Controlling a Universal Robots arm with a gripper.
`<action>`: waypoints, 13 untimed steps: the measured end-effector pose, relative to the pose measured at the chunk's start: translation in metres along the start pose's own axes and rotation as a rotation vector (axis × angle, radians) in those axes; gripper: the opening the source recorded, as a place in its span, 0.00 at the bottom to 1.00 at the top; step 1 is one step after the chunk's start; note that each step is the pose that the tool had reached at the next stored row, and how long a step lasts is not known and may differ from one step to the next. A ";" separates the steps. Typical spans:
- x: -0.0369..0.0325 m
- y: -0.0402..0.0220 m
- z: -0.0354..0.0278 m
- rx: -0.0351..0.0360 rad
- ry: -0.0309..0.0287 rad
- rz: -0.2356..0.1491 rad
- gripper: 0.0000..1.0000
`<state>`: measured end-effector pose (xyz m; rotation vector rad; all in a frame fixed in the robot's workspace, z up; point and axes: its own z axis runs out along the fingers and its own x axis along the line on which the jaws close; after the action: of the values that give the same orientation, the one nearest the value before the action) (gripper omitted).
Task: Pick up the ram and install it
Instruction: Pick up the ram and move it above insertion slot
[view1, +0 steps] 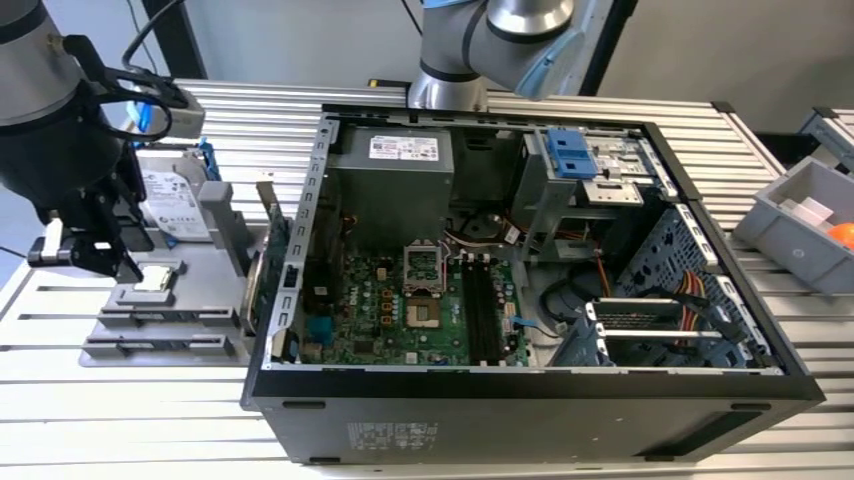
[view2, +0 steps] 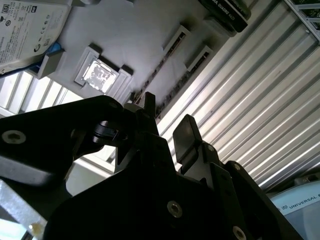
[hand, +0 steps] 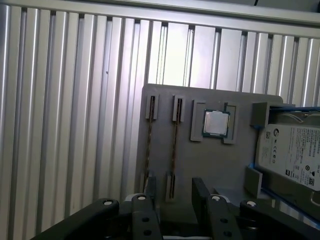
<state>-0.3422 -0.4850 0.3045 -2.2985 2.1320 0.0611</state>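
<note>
Presently, gripper (view1: 118, 268): we find it at the exterior view's left, hanging over the tray (view1: 220, 245), well apart from the case (view1: 534, 395).
Jaws: we record them spread, with nothing pinched; both wrist views show the two black fingers (hand: 201, 192) apart with open space between them.
Ram (hand: 174, 145): we note it standing on edge in a slotted holder on the tray, not installed; in the first wrist view it runs straight toward the gap between the fingers.
Contact: we see that the fingertips do not touch the ram.
Second stick (hand: 149, 145): we see it on edge just beside the ram, parallel to it, in its own holder.
Processor (hand: 216, 123): we find it lying flat in a square seat on the tray, between the ram and the drive (hand: 292, 157).
Drive: we note it resting label up at the tray's far end from the sticks.
Case: we see it lying on its side, open, with the board (view1: 400, 310) exposed and long black slots (view1: 481, 310) beside the socket (view1: 424, 265).
Card (view1: 271, 265): we note a green card standing upright between tray and case.
Table (view1: 134, 425): we record a ribbed metal top carrying tray and case; a grey bin (view1: 801, 215) sits at the exterior view's right.
</note>
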 end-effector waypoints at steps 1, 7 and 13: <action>0.0000 0.0000 0.0004 0.0000 0.0000 0.000 1.00; 0.0002 -0.0001 0.0045 0.0002 -0.0001 0.000 1.00; 0.0003 -0.0003 0.0090 0.0001 0.0000 0.001 1.00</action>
<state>-0.3421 -0.4849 0.2955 -2.2979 2.1326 0.0611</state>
